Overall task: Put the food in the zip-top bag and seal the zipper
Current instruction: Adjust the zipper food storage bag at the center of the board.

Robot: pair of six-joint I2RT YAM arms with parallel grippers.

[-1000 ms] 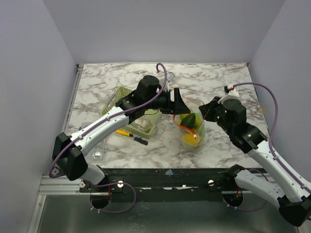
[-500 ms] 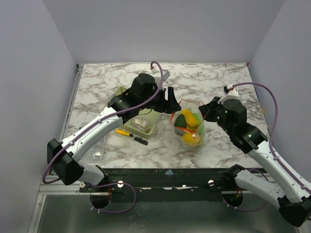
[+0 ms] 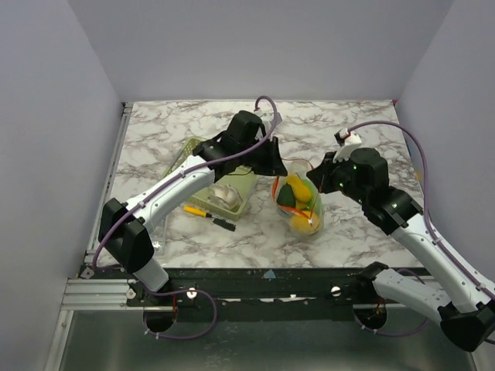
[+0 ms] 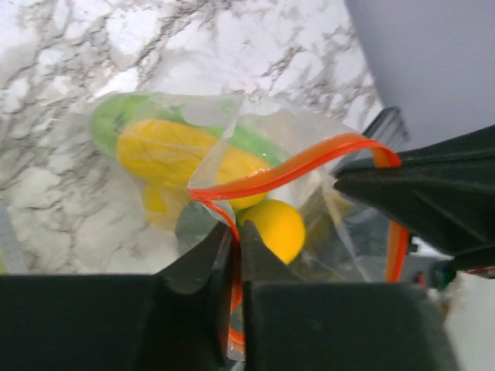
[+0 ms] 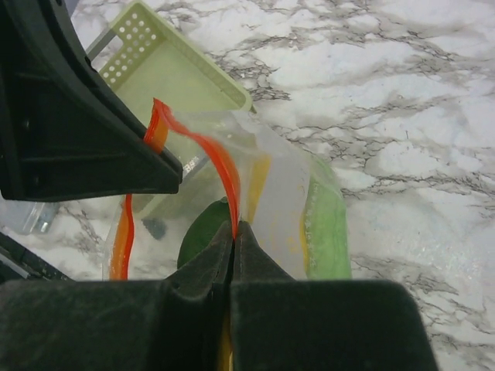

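Note:
The zip-top bag (image 3: 298, 202) stands on the marble table with yellow, orange and green food inside it. In the left wrist view a yellow ball (image 4: 278, 228), a yellow cob-like piece (image 4: 174, 154) and a light green piece (image 4: 116, 124) show through the plastic. My left gripper (image 4: 234, 241) is shut on the zipper (image 4: 294, 166) at the bag's left rim. My right gripper (image 5: 234, 230) is shut on the zipper (image 5: 220, 166) at the opposite rim. A dark green piece (image 5: 203, 230) and a light green one (image 5: 325, 224) lie below it. The mouth gapes between the two grips.
A pale green slotted basket (image 3: 199, 151) with a whitish object (image 3: 223, 193) inside sits left of the bag, under the left arm. A yellow-and-black brush (image 3: 205, 212) lies in front of it. A small clear item (image 3: 155, 246) rests near the table's front left edge.
My left gripper, open above the bag a second ago, has come down and shut on the zipper's left side. My right arm has shifted slightly left, still pinching the rim.

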